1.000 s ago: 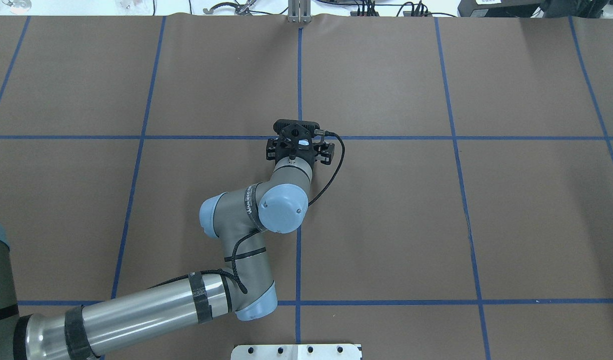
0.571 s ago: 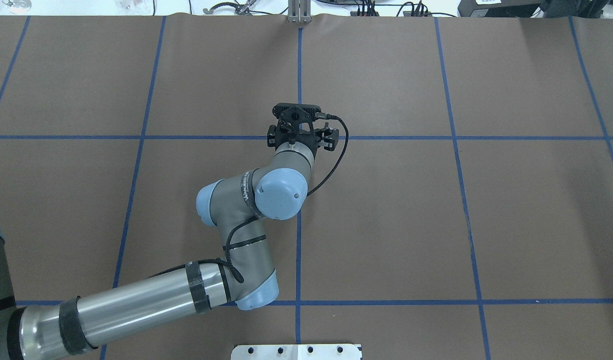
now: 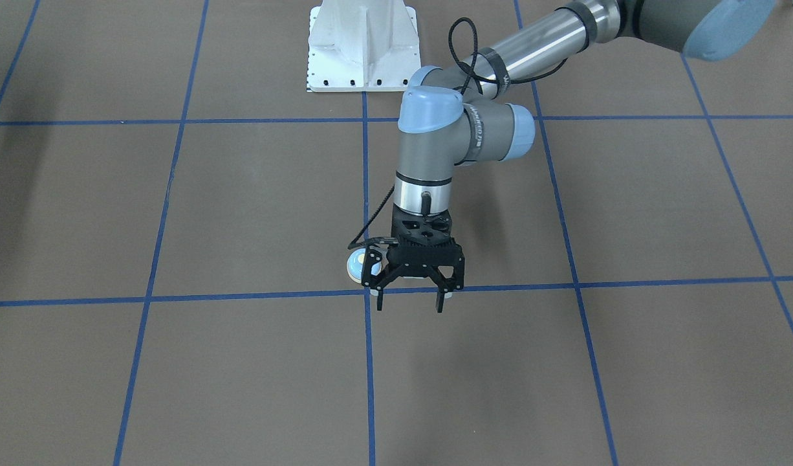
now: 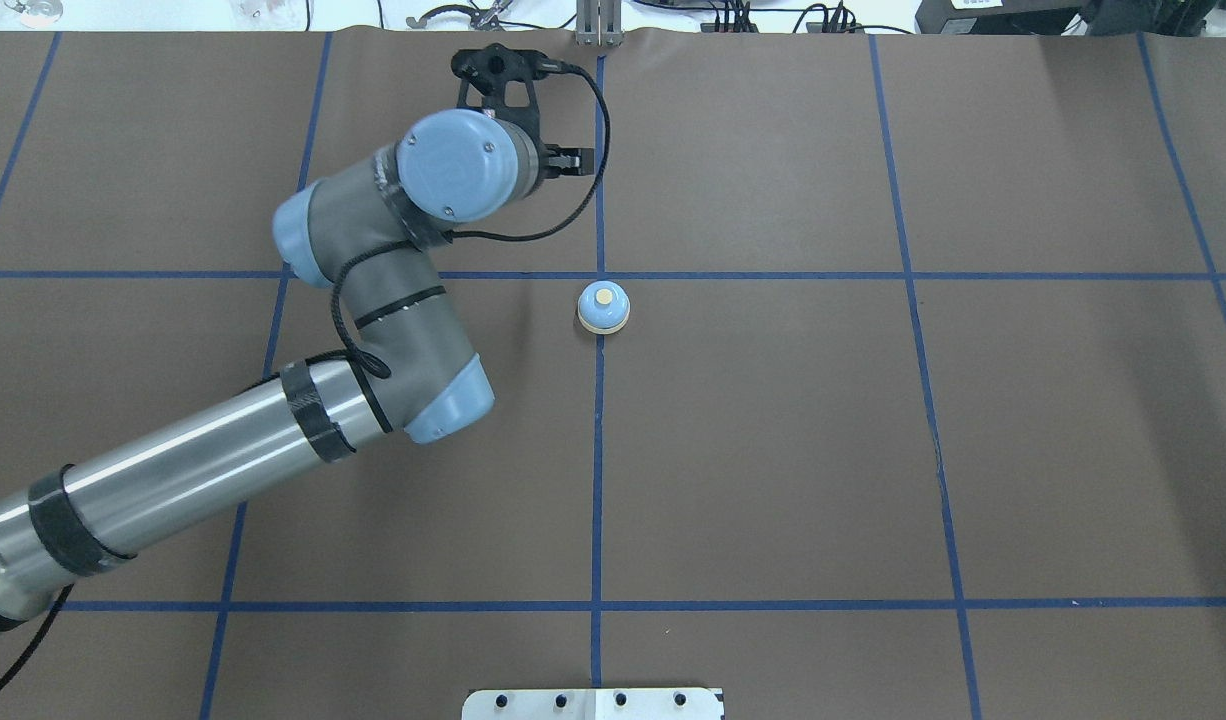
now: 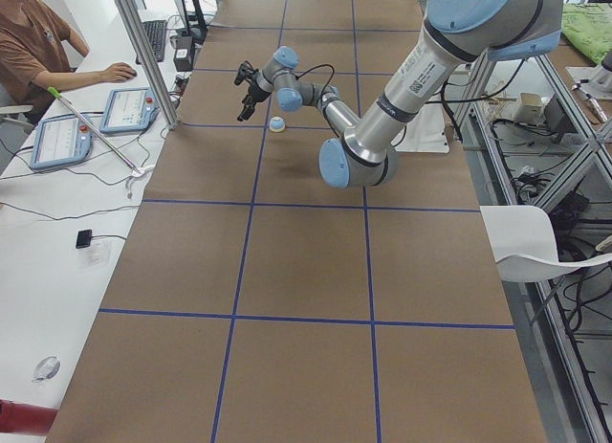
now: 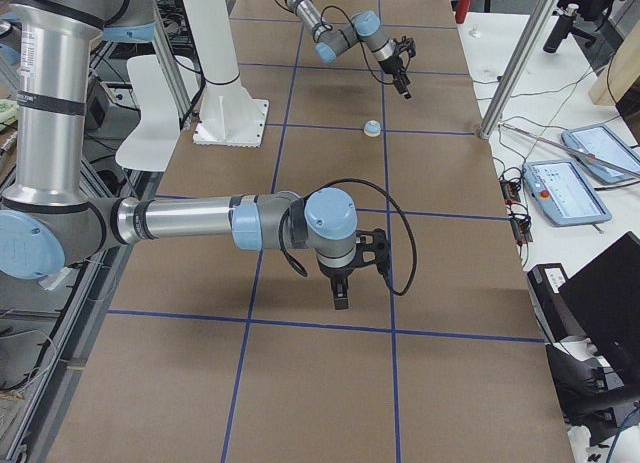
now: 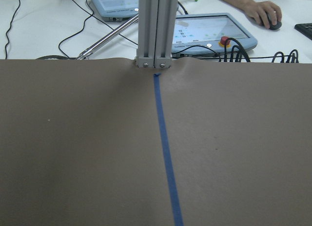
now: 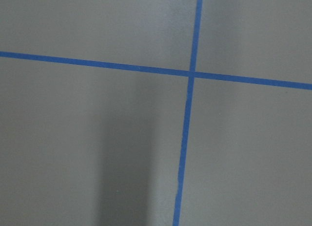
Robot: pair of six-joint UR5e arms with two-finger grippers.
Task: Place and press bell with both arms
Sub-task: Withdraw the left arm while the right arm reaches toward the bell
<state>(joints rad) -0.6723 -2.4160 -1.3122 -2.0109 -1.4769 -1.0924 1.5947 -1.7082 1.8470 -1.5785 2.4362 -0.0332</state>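
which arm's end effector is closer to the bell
The left end effector, open and close by the bell; the right end effector hangs much farther along the table.

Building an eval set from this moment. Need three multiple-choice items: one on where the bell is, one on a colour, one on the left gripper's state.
1. Where is the bell?
A. held off the table
B. on the table, beside a blue tape crossing
C. on the white pedestal

2. What colour is the bell's dome?
A. red
B. green
C. light blue

3. What state is the left gripper in?
A. open and empty
B. shut on the bell
C. shut and empty

Answers:
1. B: the overhead view shows it standing free on the table, by the blue tape crossing.
2. C: the dome is light blue under a cream button.
3. A: the front-facing view shows the jaws spread with nothing between them.
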